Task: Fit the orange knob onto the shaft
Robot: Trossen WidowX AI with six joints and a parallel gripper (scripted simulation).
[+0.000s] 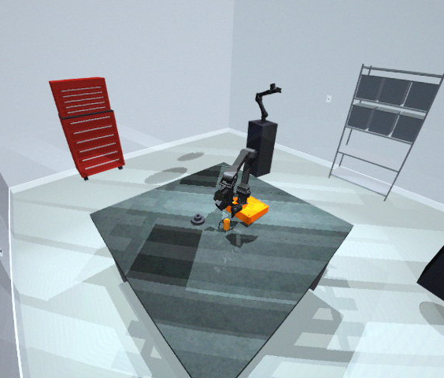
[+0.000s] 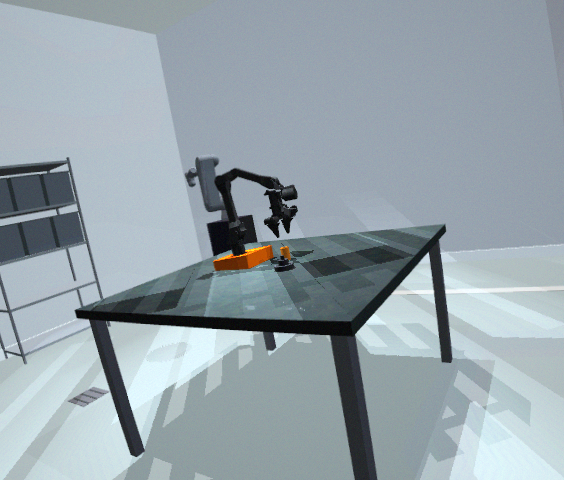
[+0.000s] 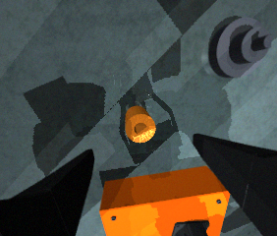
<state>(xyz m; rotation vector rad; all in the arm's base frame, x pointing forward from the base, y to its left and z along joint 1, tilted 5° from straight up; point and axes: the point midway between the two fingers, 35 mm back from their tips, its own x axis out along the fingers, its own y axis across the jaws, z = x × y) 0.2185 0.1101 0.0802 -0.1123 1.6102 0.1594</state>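
Note:
The orange knob (image 1: pixel 226 224) (image 2: pixel 285 252) (image 3: pixel 140 114) stands upright on the table, its hole facing up. In the wrist view the hole shows a dark, partly round patch. The round dark pedestal (image 1: pixel 197 220) (image 2: pixel 283 267) (image 3: pixel 224 54) stands apart from the knob, at the upper right of the wrist view, with its bare shaft (image 3: pixel 262 42) pointing up. The shaft's flat side cannot be made out. My gripper (image 2: pixel 282 234) (image 3: pixel 144 146) is open and empty, pointing down, well above the knob. In the wrist view the knob lies slightly beyond the line between the fingertips.
The orange base block (image 1: pixel 256 209) (image 2: pixel 256 258) (image 3: pixel 134 218) under my arm is close to the knob, at the bottom of the wrist view. The dark table (image 1: pixel 230 317) (image 2: pixel 251 304) bears them all. A red cabinet, a shelf rack and another arm on a black stand are off the table.

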